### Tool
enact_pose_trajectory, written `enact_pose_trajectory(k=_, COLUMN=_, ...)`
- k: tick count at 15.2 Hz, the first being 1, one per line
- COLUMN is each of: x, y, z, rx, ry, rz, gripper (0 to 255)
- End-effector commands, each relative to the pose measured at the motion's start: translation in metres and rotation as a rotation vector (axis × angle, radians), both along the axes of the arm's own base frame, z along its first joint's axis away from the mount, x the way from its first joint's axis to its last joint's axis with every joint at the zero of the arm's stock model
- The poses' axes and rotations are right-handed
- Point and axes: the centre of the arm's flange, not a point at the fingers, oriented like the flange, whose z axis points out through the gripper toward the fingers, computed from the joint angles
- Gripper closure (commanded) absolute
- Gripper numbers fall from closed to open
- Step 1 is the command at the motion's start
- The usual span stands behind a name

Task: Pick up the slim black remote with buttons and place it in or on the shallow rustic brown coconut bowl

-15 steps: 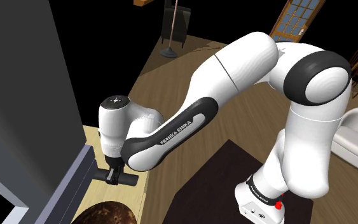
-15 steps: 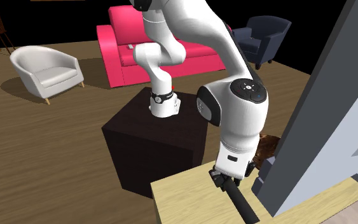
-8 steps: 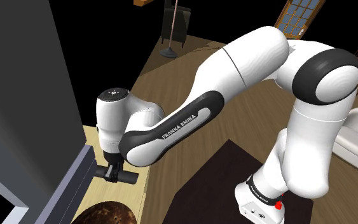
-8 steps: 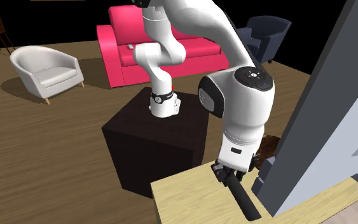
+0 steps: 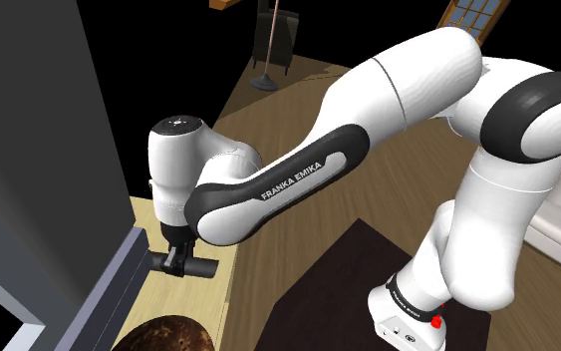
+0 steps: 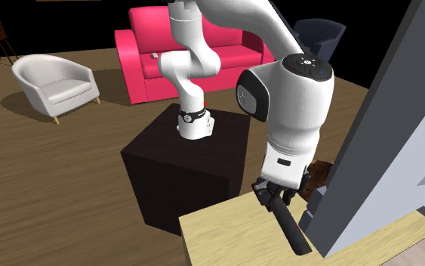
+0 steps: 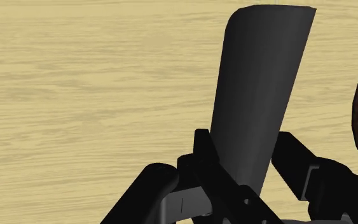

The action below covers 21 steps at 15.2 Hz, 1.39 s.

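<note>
Rising a bit since a second ago, the gripper (image 5: 180,261) is clamping the black remote (image 5: 204,266) just clear of the wooden table (image 6: 210,238), so it's probably heading for the brown bowl (image 5: 168,334) next.

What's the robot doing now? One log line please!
pincer: shut on remote | remote: over table | bowl: remote not in yet
</note>
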Motion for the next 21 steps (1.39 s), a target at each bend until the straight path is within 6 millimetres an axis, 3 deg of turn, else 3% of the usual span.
enact_pose_trajectory(k=1, x=0.0, y=0.001, z=0.012, rx=0.002, ry=-0.002, rz=0.001, gripper=255)
enact_pose_trajectory(k=10, x=-0.001, y=0.001, z=0.056, rx=0.002, ry=-0.002, rz=0.001, gripper=255)
enact_pose_trajectory(k=21, x=-0.116, y=0.088, z=0.048, rx=0.002, ry=-0.002, rz=0.001, gripper=255)
